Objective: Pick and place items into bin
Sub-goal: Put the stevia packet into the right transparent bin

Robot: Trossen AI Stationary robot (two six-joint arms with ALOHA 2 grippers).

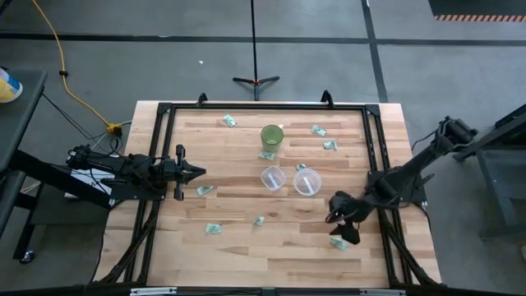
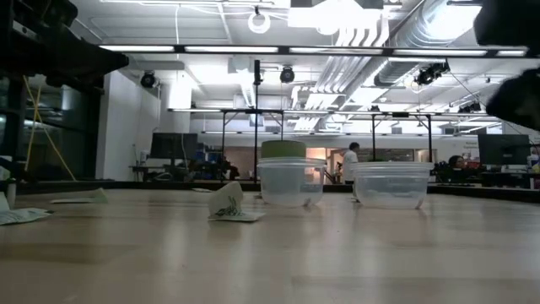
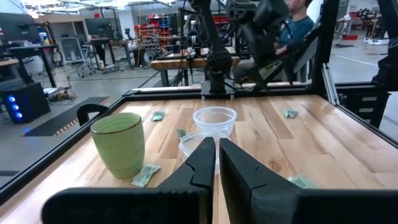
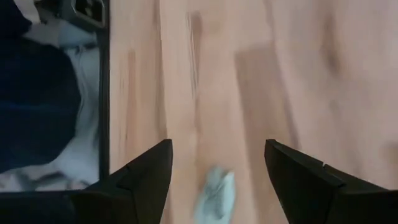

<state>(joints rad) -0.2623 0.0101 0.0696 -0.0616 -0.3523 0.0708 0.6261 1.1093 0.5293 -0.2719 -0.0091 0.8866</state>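
Observation:
Several small pale green-and-white packets lie flat and scattered on the wooden table (image 1: 246, 247). One packet (image 1: 337, 242) lies near the right near corner. My right gripper (image 1: 345, 224) hangs open above it, pointing down; in the right wrist view the packet (image 4: 214, 193) shows between the spread fingers, untouched. Other packets (image 1: 205, 190) (image 1: 214, 228) (image 1: 259, 220) lie mid-table, and more (image 1: 229, 121) (image 1: 318, 131) near the far edge. My left gripper (image 1: 196, 171) waits shut at the left side, pointing toward the right (image 3: 216, 152).
Two clear plastic containers (image 1: 273, 178) (image 1: 307, 182) stand mid-table, with a green cup (image 1: 272, 136) just beyond them. A black frame (image 1: 263, 105) runs around the table's edges. In the low view a packet (image 2: 228, 204) stands before the containers (image 2: 287, 181). People show in the room beyond.

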